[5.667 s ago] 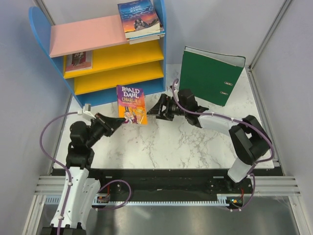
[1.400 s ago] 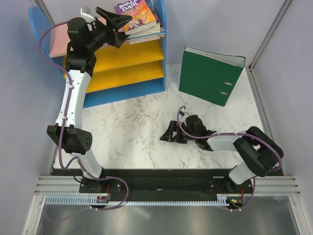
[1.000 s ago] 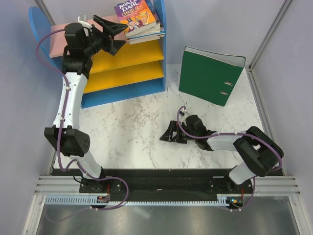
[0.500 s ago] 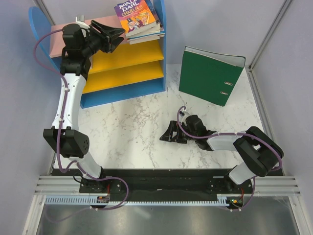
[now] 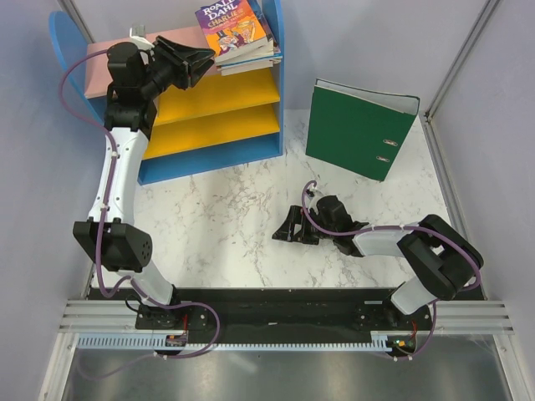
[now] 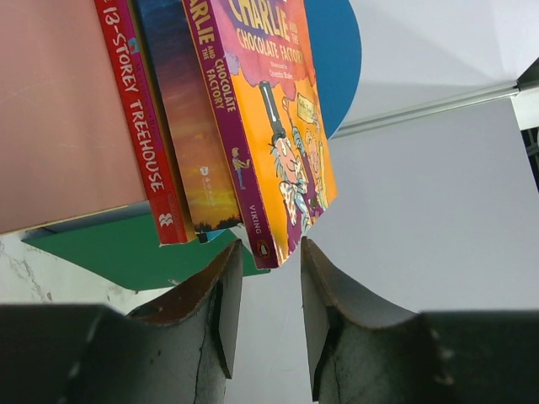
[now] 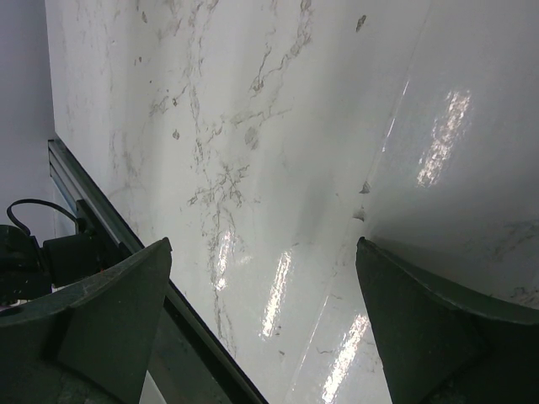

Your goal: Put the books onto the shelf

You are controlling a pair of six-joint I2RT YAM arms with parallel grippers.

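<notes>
Pink top board (image 5: 94,79): Charlie book (image 6: 269,109) skewed atop stack (image 5: 247,52). Left gripper (image 6: 269,261) narrowed, empty, just beside; bump may topple book. Right gripper (image 5: 288,227) wide apart.

White marbled worktop (image 5: 251,225). Far left: shelf (image 5: 219,163), blue sides, standing on it. Far right: green binder (image 5: 355,125), upright. Shelf's pink top board (image 5: 96,75) carries a flat stack of books (image 5: 251,57) at its right end, "Charlie" (image 5: 230,23) uppermost.
</notes>
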